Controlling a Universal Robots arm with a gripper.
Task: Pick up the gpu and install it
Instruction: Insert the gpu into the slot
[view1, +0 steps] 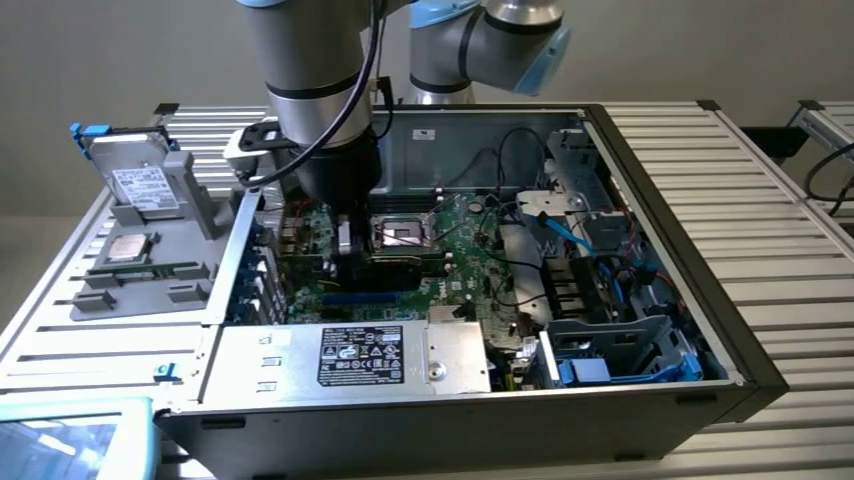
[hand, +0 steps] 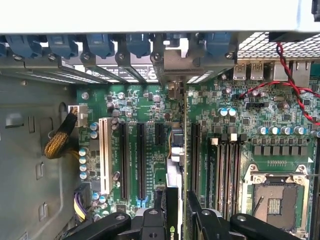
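Now the arm (view1: 315, 90) reaches straight down into the computer case (view1: 694, 190). Its end effector (hand: 175, 216) lets go of the gpu (hand: 175, 150), standing on its thin edge. The gpu's long side runs along the slots (hand: 141, 160).

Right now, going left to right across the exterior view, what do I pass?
Grey drive → gripper opening around the gpu → CPU socket → blue cable → ribbed table.
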